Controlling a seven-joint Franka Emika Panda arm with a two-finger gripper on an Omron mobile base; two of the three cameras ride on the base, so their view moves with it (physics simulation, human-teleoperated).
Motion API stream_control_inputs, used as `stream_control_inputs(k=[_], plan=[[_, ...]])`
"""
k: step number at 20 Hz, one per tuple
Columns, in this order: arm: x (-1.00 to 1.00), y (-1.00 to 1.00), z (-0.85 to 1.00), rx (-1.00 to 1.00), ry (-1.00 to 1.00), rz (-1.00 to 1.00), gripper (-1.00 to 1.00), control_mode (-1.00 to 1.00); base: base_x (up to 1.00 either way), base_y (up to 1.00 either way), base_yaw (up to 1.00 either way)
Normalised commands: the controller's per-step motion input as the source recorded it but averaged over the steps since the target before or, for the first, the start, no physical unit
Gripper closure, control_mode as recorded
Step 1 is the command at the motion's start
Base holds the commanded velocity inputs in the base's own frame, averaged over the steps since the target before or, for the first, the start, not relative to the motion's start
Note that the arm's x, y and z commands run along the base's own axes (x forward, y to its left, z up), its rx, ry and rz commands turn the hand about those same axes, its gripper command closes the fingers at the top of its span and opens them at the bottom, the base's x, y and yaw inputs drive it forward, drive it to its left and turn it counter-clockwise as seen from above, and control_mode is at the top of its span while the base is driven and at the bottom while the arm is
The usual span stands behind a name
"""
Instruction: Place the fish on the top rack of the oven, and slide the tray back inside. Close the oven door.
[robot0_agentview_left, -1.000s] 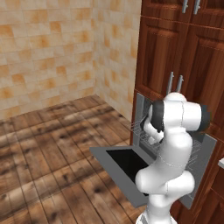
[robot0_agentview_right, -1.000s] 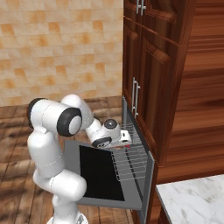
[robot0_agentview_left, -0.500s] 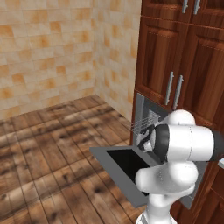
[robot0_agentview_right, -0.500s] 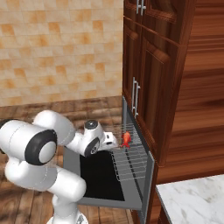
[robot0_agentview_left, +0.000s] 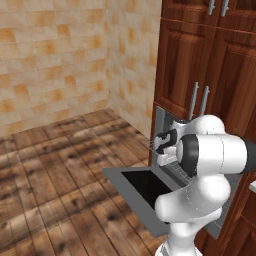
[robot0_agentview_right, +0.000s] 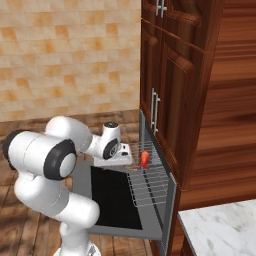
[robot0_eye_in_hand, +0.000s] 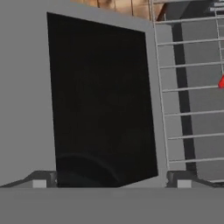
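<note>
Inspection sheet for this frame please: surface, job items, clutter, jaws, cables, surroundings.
Surface: oven door folded down flat, black window facing up.
Fish: lying on the top rack, free of the gripper.
Top rack: pulled out over the open door, not yet slid in.
Oven: open.
Clutter: nothing seen.
Gripper: jaws open, empty, beside the rack's edge, apart from the fish.
Cables: nothing seen.
Surroundings: red-brown wooden cabinets, tiled wall, wooden floor, marble counter corner.
</note>
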Motion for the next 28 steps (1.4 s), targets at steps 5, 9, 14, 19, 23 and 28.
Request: stream_control_inputs(k=[5,9,14,19,23,28], plan=[[0.33,0.38,-0.64,-0.01,0.05,0.0,-1.0,-1.0,0.0,0.0,0.0],[0.34,0.28,-0.41,-0.06,0.0,0.0,-1.0,-1.0,0.0,0.0,0.0],[0.45,0.02,-0.29,-0.09,-0.02,0.0,-1.0,-1.0,0.0,0.0,0.0],[0.45,0.0,-0.5,-0.11,-0.01,-0.03,-1.0,-1.0,0.0,0.0,0.0],[0.65,0.0,-0.49,-0.02,0.04,-0.04,-1.0,-1.0,0.0,0.0,0.0],[0.6,0.0,-0.28,0.0,0.03,-0.03,-1.0,-1.0,0.0,0.0,0.0]])
